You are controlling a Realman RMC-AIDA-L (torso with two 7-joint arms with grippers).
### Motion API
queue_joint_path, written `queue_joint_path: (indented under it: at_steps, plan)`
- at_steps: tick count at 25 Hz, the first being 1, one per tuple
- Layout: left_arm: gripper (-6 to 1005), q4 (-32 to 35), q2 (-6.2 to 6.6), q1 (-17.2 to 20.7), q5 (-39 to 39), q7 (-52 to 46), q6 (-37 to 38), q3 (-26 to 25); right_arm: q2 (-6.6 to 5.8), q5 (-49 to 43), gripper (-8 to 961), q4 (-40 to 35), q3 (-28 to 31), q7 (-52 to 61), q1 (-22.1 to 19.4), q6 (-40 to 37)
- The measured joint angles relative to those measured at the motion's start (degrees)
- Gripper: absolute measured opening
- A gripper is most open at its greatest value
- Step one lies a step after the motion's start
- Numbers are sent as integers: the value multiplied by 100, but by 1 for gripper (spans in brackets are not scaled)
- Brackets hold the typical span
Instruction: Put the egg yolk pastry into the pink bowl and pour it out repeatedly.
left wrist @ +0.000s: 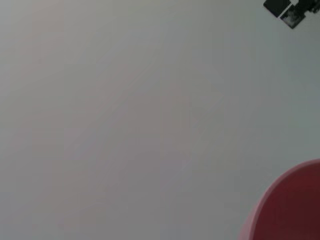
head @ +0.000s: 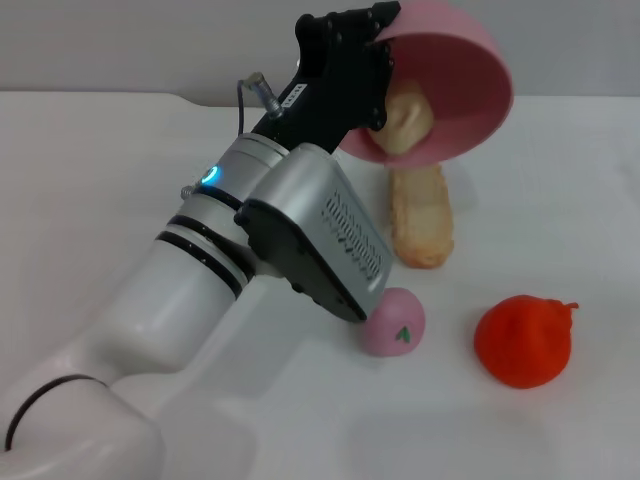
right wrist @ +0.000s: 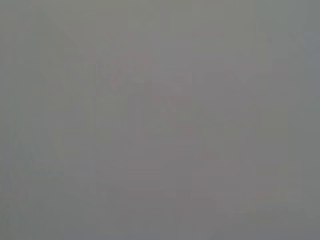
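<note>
Head view — pastry (head: 410, 118) in jaw-held bowl (head: 462, 95)

The left gripper (head: 385, 60) is holding the tilted pink bowl (head: 455, 90) above the long bread (head: 421, 222), the egg yolk pastry (head: 408, 120) lying inside, while nearer lie a small ball (head: 393, 322) and, to its right, a wrinkled fruit (head: 524, 340).

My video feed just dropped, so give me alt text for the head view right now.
The left tool holds the pink bowl in the air, tipped on its side, with the egg yolk pastry inside near the lower rim. Below on the white table lie a long tan bread, a pink ball and an orange-red lump.
</note>
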Motion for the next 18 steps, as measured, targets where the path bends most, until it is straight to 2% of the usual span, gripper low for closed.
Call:
queue_joint_path:
  at_steps: [8,18]
  plan:
    - [44,-166,-5,-135,3,75,-457,33,-2,7,554,158,-16,-1,153,-29]
    - [43,-209,-3,-185,7,139,-535,60,-11,10,554,368,43,-61,266,-150]
